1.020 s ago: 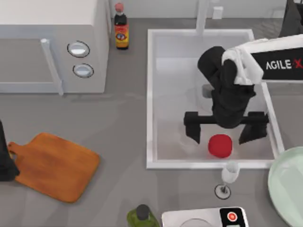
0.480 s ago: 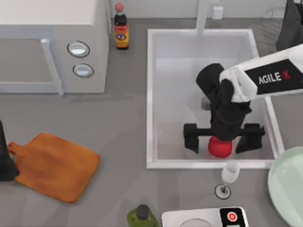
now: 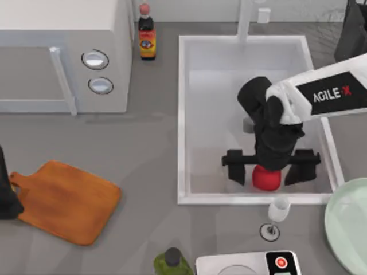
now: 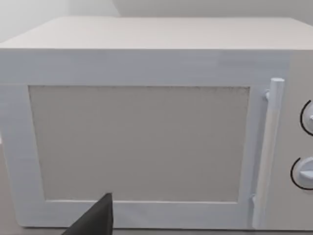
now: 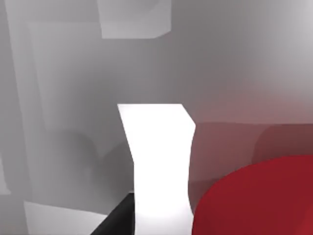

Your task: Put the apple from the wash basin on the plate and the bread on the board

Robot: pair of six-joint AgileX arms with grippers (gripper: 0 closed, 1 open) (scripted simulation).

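The red apple lies near the front wall of the white wash basin. My right gripper reaches down into the basin and is open, with one black finger on each side of the apple. The right wrist view has the apple very close. The pale green plate sits at the right edge of the table. The wooden board lies at the front left. My left arm is parked at the left edge beside the board's handle. The bread is out of view.
A grey-white microwave stands at the back left, with a dark sauce bottle beside it. A wine glass stands just in front of the basin, between apple and plate. A green bottle and a small white appliance sit at the front edge.
My right gripper has come down and towards the front of the basin, so its open fingers now sit on either side of the apple. The left arm has not moved.
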